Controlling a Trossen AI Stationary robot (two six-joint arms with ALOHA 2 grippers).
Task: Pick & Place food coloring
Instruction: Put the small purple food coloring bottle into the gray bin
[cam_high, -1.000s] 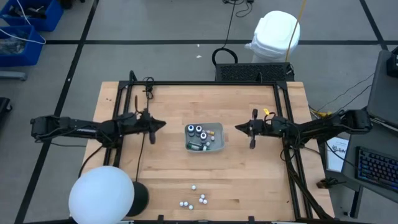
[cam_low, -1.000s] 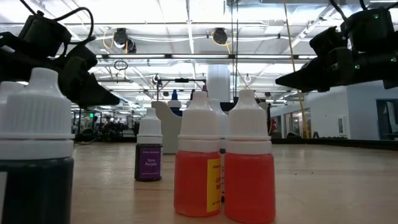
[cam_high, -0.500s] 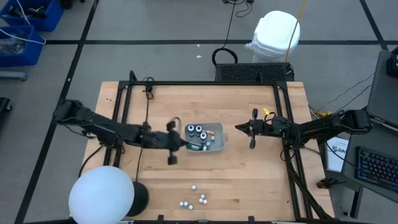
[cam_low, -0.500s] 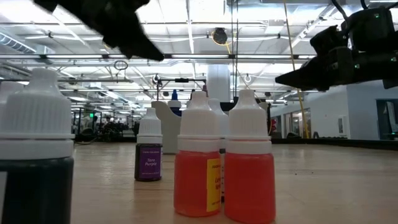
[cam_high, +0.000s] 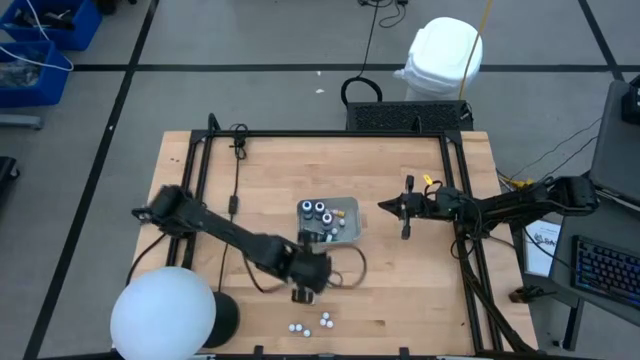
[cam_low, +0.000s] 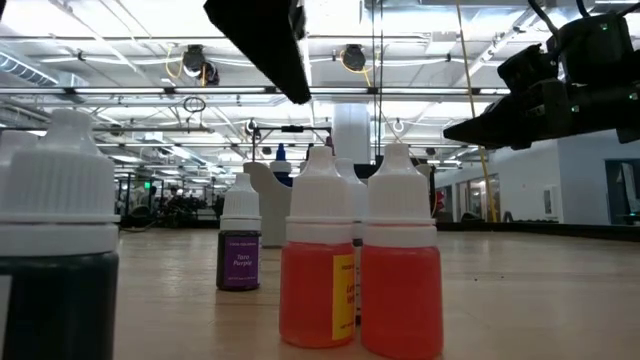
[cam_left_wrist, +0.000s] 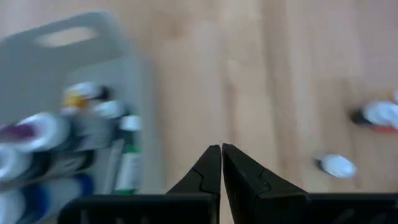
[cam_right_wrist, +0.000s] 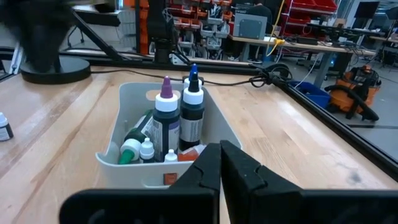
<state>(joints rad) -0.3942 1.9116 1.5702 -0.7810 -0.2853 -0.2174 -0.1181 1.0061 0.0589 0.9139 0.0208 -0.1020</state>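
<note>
The food coloring shows in two lots. Several bottles stand and lie in the grey tray (cam_high: 328, 222), which also shows in the right wrist view as the tray (cam_right_wrist: 163, 152). Several white-capped ones (cam_high: 312, 323) stand loose near the table's front edge; the low view shows them close up, two of them red (cam_low: 360, 290) and one purple (cam_low: 240, 250). My left gripper (cam_high: 322, 268) hangs shut above bare wood between the tray and the loose bottles, tipped steeply down, its fingers (cam_left_wrist: 221, 155) together. My right gripper (cam_high: 385, 207) waits shut and level, right of the tray.
A black frame (cam_high: 320, 135) runs along the table's far, left and right sides. A white round lamp (cam_high: 163, 315) overhangs the front left corner. Bare wood lies right of the loose bottles (cam_high: 410, 300).
My left gripper has swung from the table's left side toward the middle and the near edge, passing the tray's near left corner. It has tipped from level to pointing steeply down. The bottles and the tray have stayed where they were.
</note>
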